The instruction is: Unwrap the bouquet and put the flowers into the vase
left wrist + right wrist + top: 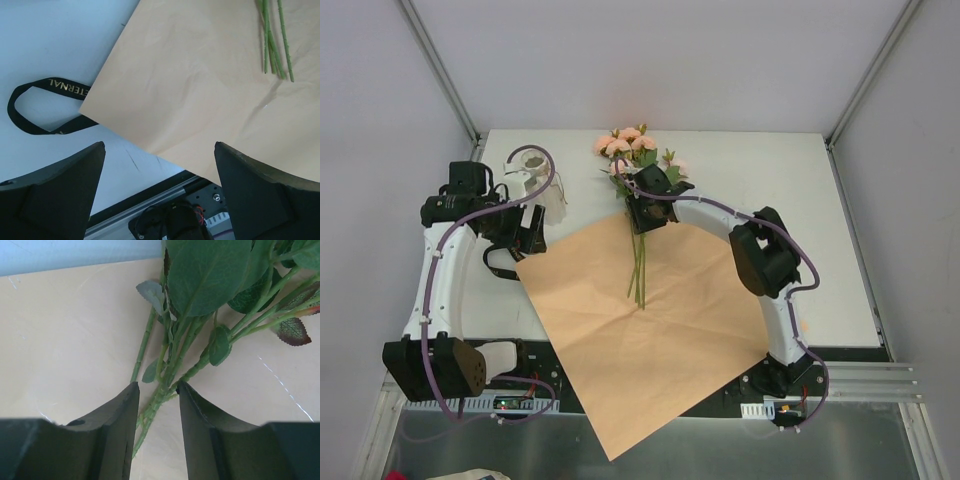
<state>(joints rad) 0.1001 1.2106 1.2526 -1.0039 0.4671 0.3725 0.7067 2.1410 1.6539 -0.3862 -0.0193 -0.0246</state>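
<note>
The bouquet lies unwrapped. Its tan paper [640, 340] is spread flat, and the flowers [630, 145], peach-pink roses with green leaves, lie across its far corner with their stems [638, 270] pointing toward me. My right gripper [645, 215] is down over the stems [167, 370] just below the leaves, its jaws [158, 385] part open around the bundle. The clear vase [527, 160] stands at the far left, partly behind a cable. My left gripper [523, 243] hovers wide open and empty [159, 145] over the paper's left edge [200, 75].
The black ribbon [30, 107] lies loose in a loop on the white table, left of the paper. The paper's near corner hangs over the table's front rail [610, 440]. Grey walls enclose the table's back and sides.
</note>
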